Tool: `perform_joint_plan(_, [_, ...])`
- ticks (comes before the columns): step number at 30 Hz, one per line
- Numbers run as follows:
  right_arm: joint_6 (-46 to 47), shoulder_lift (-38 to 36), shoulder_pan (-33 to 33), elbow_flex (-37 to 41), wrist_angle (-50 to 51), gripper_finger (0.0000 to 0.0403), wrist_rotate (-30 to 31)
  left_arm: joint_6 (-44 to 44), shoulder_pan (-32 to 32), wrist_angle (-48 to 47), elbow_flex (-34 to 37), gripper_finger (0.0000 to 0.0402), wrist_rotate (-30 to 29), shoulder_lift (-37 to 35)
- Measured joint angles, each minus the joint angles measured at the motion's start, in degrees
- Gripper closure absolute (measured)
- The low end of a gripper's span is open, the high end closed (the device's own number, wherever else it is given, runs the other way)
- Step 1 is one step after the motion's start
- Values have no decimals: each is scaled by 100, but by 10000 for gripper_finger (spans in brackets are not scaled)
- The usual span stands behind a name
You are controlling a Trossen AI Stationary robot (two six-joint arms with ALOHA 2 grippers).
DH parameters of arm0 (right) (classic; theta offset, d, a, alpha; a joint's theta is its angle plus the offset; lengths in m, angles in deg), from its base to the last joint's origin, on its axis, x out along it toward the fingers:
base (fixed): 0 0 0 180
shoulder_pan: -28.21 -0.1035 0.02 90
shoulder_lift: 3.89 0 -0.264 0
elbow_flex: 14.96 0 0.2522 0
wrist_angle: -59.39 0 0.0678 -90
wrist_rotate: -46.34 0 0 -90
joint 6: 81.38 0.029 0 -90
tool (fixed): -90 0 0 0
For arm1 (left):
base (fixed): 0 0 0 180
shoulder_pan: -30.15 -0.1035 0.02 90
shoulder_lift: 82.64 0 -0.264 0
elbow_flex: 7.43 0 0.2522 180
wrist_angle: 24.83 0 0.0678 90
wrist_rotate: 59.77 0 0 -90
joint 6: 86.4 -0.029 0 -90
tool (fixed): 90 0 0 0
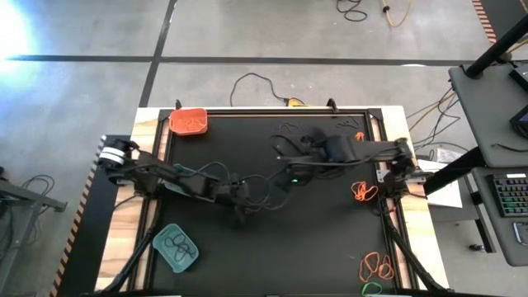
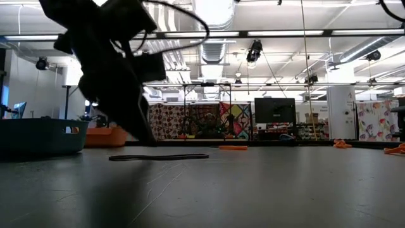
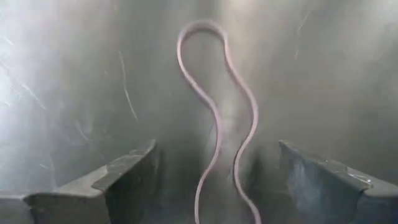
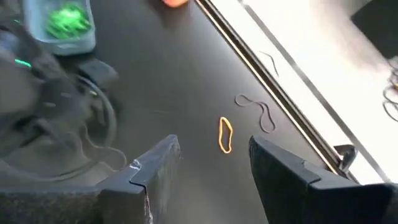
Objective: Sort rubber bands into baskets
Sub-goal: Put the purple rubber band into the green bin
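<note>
The left tool [image 1: 239, 216] is seen low over the black bench [image 1: 322, 247], near its middle, with its fingers [image 3: 130, 171] spread wide and nothing between them but a long, thin, twisted rubber band [image 3: 217, 118] lying flat on the mat. In the low view this band [image 2: 158, 157] is shown as a dark strip just beside the tool's tip.

The right tool [image 1: 285, 148] is held above the bench, toward the far edge from the middle, its fingers [image 4: 155, 168] parted and empty. An orange band [image 4: 226, 134] and a dark band [image 4: 256, 111] are seen beyond them.

A teal basket [image 1: 177, 247] holding dark bands is placed well apart from the orange basket, at the near left. Orange bands [image 1: 364, 192] are scattered along the bench's right side.
</note>
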Motion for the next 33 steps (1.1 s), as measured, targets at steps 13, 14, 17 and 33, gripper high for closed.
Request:
perform_joint_plan(13, [348,-357,-110,2,-2,213,395,-346,-8,102,-28,92,-153,467])
perform_joint_plan(14, [348,-357,-110,2,-1,213,393,-342,-8,102,-33,92,-171,544])
perform_joint_plan(17, [350,-319,-110,2,-1,213,355,-322,9,120,-63,107,-210,703])
perform_joint_plan(33, [306,-292,-121,30,-2,213,330,-271,129,75,-78,393,-266,733])
